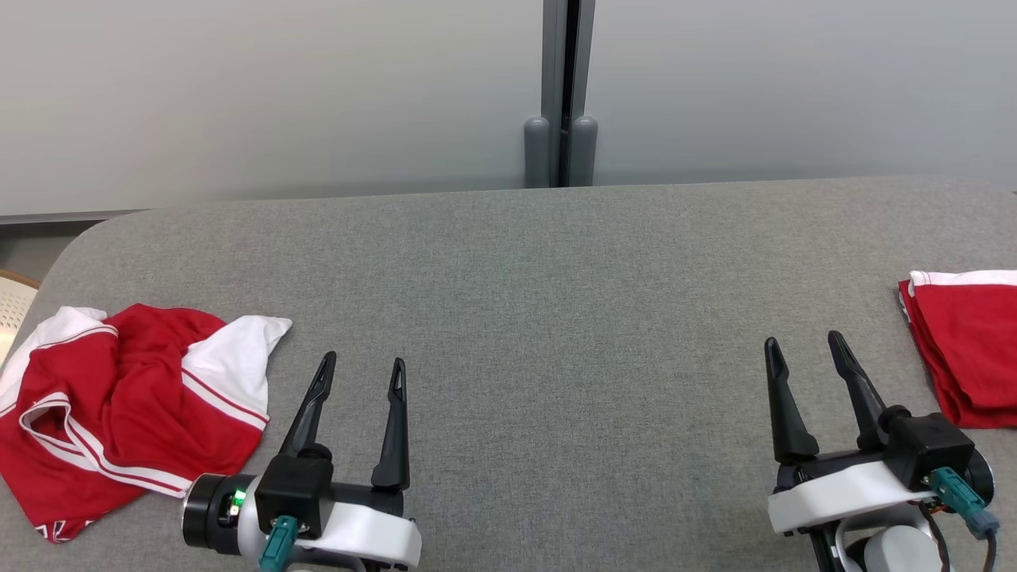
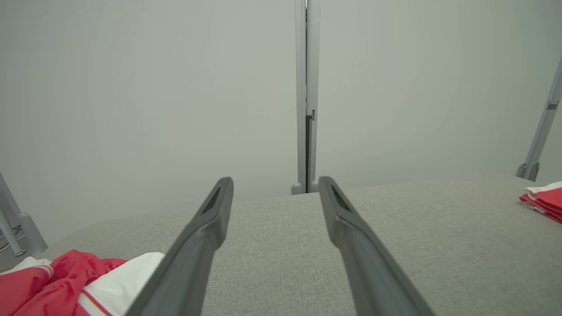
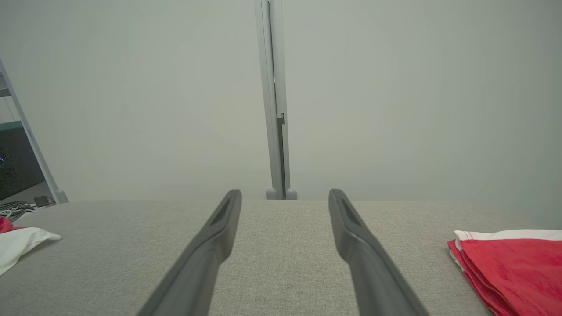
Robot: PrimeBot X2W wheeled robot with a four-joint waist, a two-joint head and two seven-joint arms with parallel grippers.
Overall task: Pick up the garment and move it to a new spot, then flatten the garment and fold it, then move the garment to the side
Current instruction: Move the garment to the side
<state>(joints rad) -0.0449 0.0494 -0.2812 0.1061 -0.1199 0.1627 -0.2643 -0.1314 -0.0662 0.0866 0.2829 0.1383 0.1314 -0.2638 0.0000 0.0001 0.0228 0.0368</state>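
Lying at the left end of the table [image 1: 556, 302], a crumpled garment [image 1: 127, 405] is recorded: red cloth with white sleeves and white-striped trim, bunched in loose folds, with one white part pointing toward the left gripper [image 1: 363, 361].

Left gripper: set just to the right of the crumpled garment, near it but apart from it. Its two dark fingers are spread wide and nothing is held between them; bare grey table covering is seen in the gap. In the left wrist view the fingers are shown parted above the table, with the garment's red and white folds at the lower left.

Right gripper [image 1: 803, 342]: set toward the right end of the table, well apart from the left one. Its fingers are likewise spread wide and nothing is gripped. Neither gripper touches the table.

Folded garment [image 1: 965, 357]: a flat red stack with a white edge along its far side, laid at the table's right end, just right of the right gripper and not touched by it. It is partly cut off by the picture's edge.

Table: covered in grey woven fabric, rounded at its far left corner.

Backdrop: pale grey wall panels [image 1: 278, 95], joined by a grey upright post [image 1: 560, 95] behind the table's middle.
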